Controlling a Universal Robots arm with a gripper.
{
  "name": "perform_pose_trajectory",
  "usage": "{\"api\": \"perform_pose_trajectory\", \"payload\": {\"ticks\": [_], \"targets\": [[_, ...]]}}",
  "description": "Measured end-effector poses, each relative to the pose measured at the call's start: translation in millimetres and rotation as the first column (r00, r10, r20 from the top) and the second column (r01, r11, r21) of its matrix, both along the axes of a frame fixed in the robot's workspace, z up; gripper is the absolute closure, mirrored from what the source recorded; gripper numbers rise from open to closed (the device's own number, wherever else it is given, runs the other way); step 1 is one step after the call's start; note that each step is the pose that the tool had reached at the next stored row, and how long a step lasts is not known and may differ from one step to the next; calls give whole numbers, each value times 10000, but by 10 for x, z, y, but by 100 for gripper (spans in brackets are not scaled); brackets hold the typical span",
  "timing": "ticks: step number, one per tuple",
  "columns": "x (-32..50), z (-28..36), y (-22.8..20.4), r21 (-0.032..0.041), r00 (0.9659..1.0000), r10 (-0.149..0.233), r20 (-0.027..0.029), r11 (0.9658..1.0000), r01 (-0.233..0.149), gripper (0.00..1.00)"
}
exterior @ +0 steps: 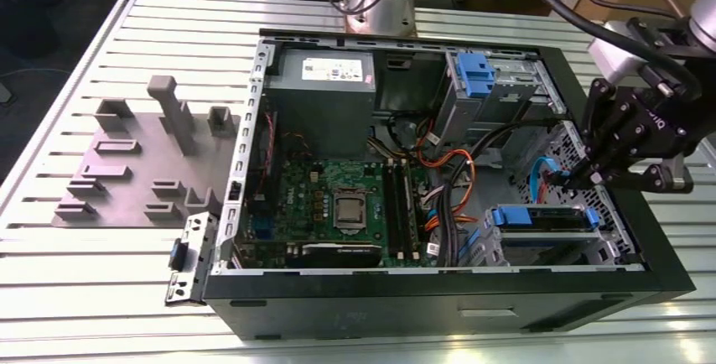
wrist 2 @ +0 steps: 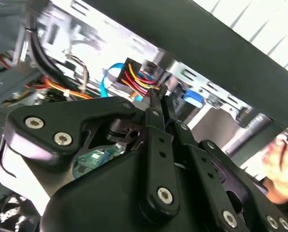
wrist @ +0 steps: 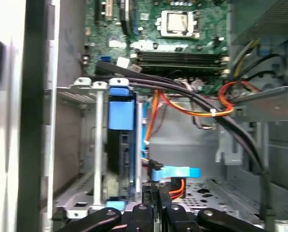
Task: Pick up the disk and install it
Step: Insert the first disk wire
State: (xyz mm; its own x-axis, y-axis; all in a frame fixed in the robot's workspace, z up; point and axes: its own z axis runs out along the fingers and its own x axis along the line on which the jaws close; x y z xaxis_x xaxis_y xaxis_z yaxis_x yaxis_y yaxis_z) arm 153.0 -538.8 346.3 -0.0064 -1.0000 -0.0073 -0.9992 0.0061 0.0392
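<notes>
Slatted metal benchtop (exterior: 90, 238) carries an open computer case (exterior: 448, 297). Inside it the gripper (exterior: 576, 181) hangs with jaws pressed together, holding nothing. Just below the jaws, the disk (exterior: 545, 217) sits seated in its bay, apparently installed.

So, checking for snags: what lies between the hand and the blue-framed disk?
In the exterior view, a thin light-blue cable runs between the black hand and the blue-framed silver disk.
</notes>
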Motion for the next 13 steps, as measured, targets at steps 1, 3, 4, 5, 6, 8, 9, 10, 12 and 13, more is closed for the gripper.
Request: {"api": "perform_pose_trajectory", "payload": {"ticks": [1,3,4,5,6,8,9,10,12,13], "targets": [[-12,0,-1,-147,10000,1,50,9999,0,84],[-42,-1,-3,-274,9999,2,159,9996,2,84],[-63,0,-6,-274,9998,3,216,9996,3,84],[-83,-1,-11,-260,9997,2,264,9997,5,84],[-98,-2,-19,-232,9996,1,295,9997,6,84],[-127,-7,-40,-201,9993,-1,363,9998,8,84],[-138,-9,-52,-200,9992,-1,400,9998,9,84],[-147,-11,-65,-197,9990,0,438,9998,9,84],[-165,-13,-89,-197,9986,0,524,9998,10,84],[-176,-15,-99,-195,9984,0,570,9998,11,84]]}}
